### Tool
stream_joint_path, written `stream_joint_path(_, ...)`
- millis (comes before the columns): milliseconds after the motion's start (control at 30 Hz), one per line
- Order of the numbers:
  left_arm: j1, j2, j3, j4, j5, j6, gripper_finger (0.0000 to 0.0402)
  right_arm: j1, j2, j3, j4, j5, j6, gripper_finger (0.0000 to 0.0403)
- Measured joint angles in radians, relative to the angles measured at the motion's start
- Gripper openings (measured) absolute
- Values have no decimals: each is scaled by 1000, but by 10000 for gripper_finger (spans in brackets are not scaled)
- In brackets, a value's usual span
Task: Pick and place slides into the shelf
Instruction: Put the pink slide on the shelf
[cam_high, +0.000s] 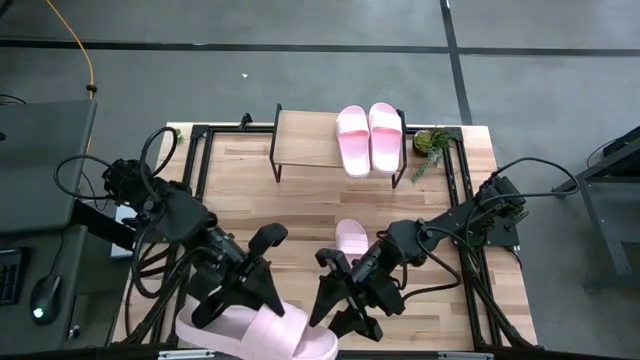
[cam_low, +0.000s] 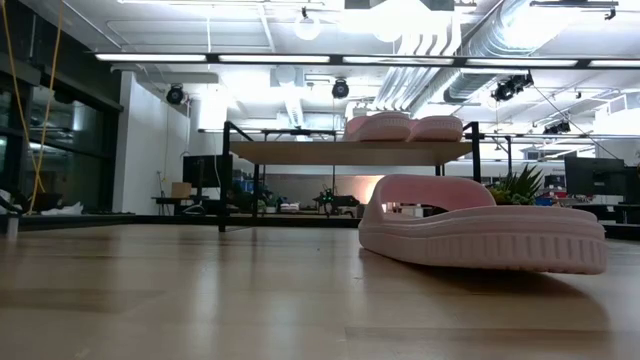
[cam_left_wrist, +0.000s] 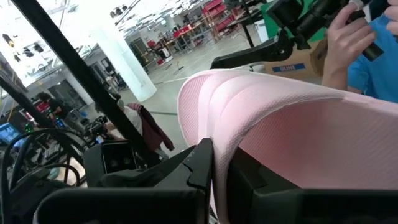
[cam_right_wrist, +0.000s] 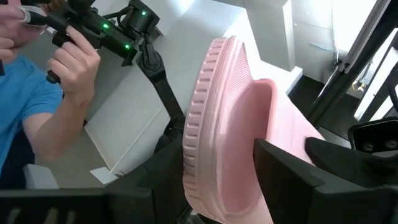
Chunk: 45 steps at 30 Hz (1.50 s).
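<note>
Left claw (cam_high: 262, 290) is high above the near edge of the surface (cam_high: 300, 200), clamped tight on a pale pink slide (cam_high: 258, 333). In the left wrist view the dark fingers (cam_left_wrist: 202, 165) pinch the ribbed strap (cam_left_wrist: 273, 118).

Right claw (cam_high: 338, 300) is just beside it, at the same slide's other end. Its fingers (cam_right_wrist: 292, 174) stand part open on either side of the sole in the right wrist view; can't tell if they actually bear on it.

Two slides (cam_high: 369, 137) sit side by side on the right half of the shelf (cam_high: 300, 140), at the far edge of the surface.

A fourth slide (cam_high: 351, 236) lies flat mid-surface, partly hidden under the right arm (the low view shows it sole-down).

A small green plant (cam_high: 432, 143) sits just right of the shelf.

A person's hand (cam_right_wrist: 71, 65) holding a dark device shows beyond the surface.
</note>
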<state>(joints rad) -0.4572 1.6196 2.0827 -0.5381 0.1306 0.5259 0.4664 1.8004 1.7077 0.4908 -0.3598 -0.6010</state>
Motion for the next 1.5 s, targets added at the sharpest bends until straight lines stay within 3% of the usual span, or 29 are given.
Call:
stream_joint_path(500,1,-8,0,-5,-122,1,17,10,0,0,23,21,-1,181)
stream_joint_path(800,0,-8,0,-11,-119,1,17,5,0,0,29,11,0,179)
stream_joint_path(967,0,-8,0,-11,-116,-7,17,5,0,0,29,37,1,140)
stream_joint_path(1233,0,-8,0,-7,-115,-8,17,5,0,0,31,71,25,17)
stream_joint_path(1500,-1,-18,0,-11,-127,-46,17,5,0,0,43,115,52,30)
